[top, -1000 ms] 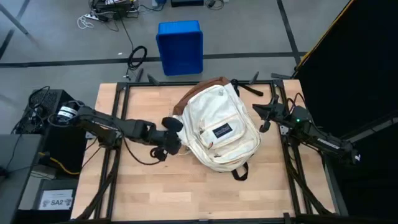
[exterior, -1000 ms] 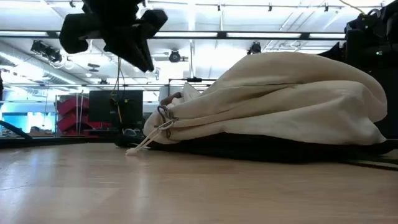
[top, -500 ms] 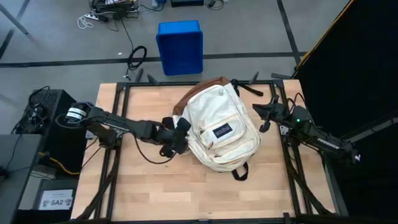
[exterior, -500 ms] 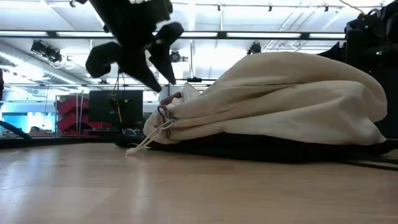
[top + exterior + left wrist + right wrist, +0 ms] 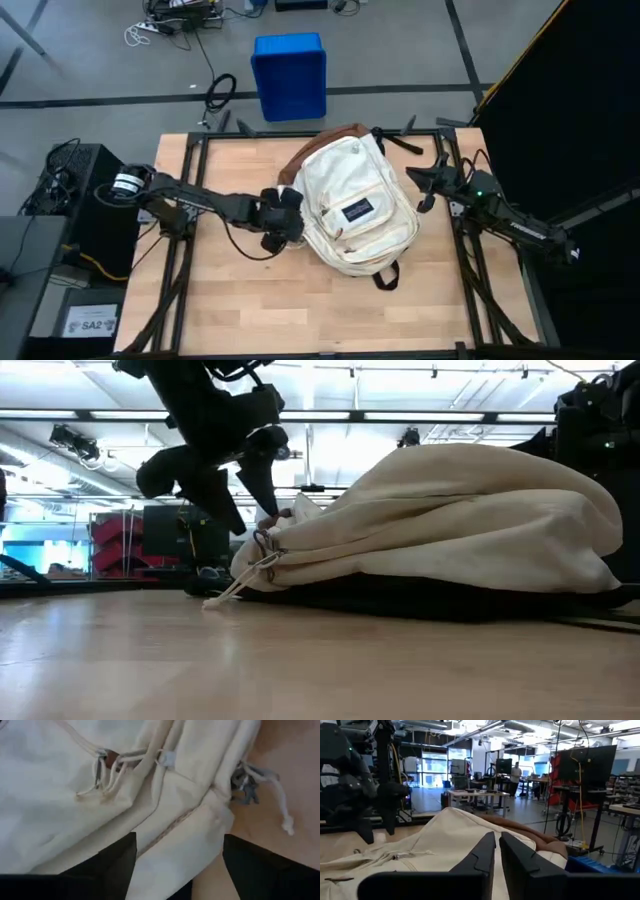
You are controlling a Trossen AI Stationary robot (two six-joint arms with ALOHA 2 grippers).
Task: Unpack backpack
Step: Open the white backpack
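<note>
The cream-white backpack point(image 5: 355, 205) lies flat on its back in the middle of the wooden table, logo patch point(image 5: 357, 211) up and brown base point(image 5: 322, 146) toward the far edge. My left gripper point(image 5: 291, 220) is open at the backpack's left side. In the left wrist view its two fingers stand on either side of the backpack's cream side edge point(image 5: 200, 835), close to a corded zip pull point(image 5: 247, 785). In the low view it hangs just over the backpack's end point(image 5: 247, 518). My right gripper point(image 5: 425, 192) waits shut by the table's right edge. My left gripper comes slanting down from the table's left, its open fingers point(image 5: 107, 870) on either side of the backpack's side edge point(image 5: 185, 850). Whether they touch the fabric I cannot tell.
A blue crate point(image 5: 290, 75) stands on the floor beyond the far edge. Black frame rails point(image 5: 190, 200) run along the table's sides. A dark strap loop point(image 5: 387, 279) sticks out at the backpack's near end. Bare wood point(image 5: 230, 300) lies to the left and near.
My left gripper has gone toward the table's right edge and down to the backpack's left side, and its fingers have stayed open. The backpack has stayed where it was.
</note>
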